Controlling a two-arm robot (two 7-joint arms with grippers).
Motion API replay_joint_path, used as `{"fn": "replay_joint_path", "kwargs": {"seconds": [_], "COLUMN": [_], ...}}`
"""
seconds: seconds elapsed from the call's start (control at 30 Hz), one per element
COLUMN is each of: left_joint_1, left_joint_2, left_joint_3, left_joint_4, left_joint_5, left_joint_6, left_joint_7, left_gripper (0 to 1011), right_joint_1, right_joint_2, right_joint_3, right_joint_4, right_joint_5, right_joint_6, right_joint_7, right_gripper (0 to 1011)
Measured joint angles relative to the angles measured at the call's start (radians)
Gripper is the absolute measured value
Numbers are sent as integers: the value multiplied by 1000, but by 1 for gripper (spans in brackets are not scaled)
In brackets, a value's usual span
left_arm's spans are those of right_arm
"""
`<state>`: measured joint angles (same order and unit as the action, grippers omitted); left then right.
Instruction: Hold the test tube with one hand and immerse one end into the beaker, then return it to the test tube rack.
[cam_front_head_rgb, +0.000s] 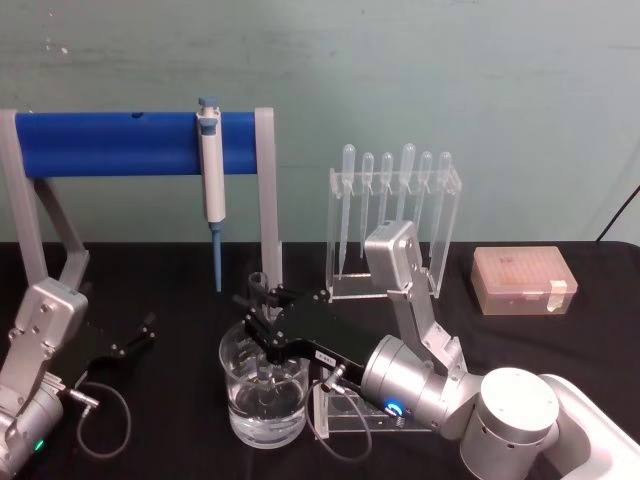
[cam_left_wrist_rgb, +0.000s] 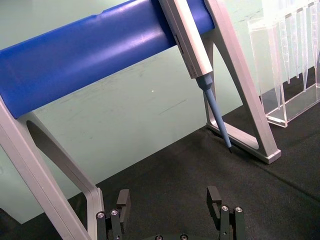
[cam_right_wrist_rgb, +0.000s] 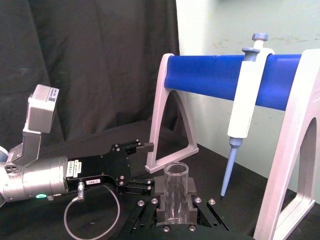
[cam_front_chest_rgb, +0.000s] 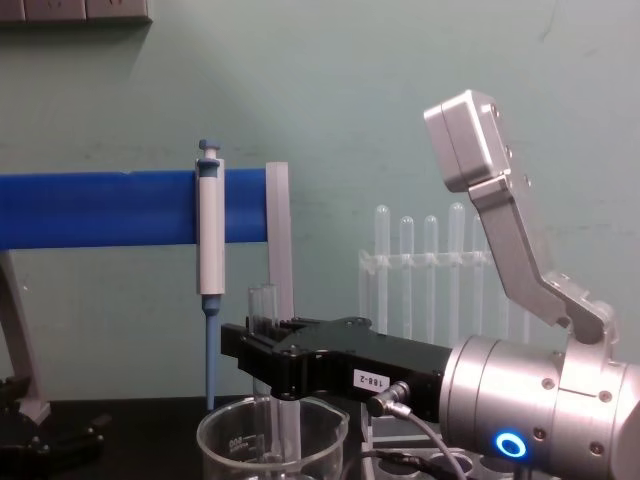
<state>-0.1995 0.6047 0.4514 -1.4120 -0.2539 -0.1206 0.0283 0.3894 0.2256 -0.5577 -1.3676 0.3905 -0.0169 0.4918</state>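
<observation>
My right gripper (cam_front_head_rgb: 258, 312) is shut on the test tube (cam_front_head_rgb: 258, 283), a clear glass tube held upright with its open rim above the fingers. The tube's lower part reaches down into the wide glass beaker (cam_front_head_rgb: 234, 400), which holds clear liquid. From the chest, the tube (cam_front_chest_rgb: 263, 300) rises out of the black gripper (cam_front_chest_rgb: 266, 352) and runs down inside the beaker (cam_front_chest_rgb: 222, 442). In the right wrist view the tube (cam_right_wrist_rgb: 176, 190) stands clamped between the pads. My left gripper (cam_front_head_rgb: 135, 335) rests open at the table's left, also seen open from its own wrist (cam_left_wrist_rgb: 169, 200).
A blue bar stand (cam_front_head_rgb: 110, 143) with a hanging blue-and-white micropipette (cam_front_head_rgb: 211, 170) spans the back left. A clear rack of plastic pipettes (cam_front_head_rgb: 395, 215) stands behind the right arm. An orange tip box (cam_front_head_rgb: 522, 280) sits at the right, and a clear plastic rack (cam_front_head_rgb: 345, 410) is right of the beaker.
</observation>
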Motion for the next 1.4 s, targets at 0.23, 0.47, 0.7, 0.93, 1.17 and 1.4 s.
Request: {"fn": "replay_joint_path", "kwargs": {"seconds": [0.23,0.47,0.7,0.93,1.17,1.4], "left_joint_1": [0,0,0,0,0,0], "left_joint_2": [0,0,0,0,0,0], "left_joint_3": [0,0,0,0,0,0], "left_joint_4": [0,0,0,0,0,0], "left_joint_5": [0,0,0,0,0,0], "left_joint_6": [0,0,0,0,0,0], "left_joint_7": [0,0,0,0,0,0], "left_gripper": [1000,1000,1000,1000,1000,1000], "right_joint_1": [0,0,0,0,0,0], "right_joint_2": [0,0,0,0,0,0], "right_joint_3": [0,0,0,0,0,0], "right_joint_4": [0,0,0,0,0,0], "right_joint_5": [0,0,0,0,0,0], "right_joint_6": [0,0,0,0,0,0], "right_joint_7": [0,0,0,0,0,0], "right_gripper": [225,225,225,225,225,225]}}
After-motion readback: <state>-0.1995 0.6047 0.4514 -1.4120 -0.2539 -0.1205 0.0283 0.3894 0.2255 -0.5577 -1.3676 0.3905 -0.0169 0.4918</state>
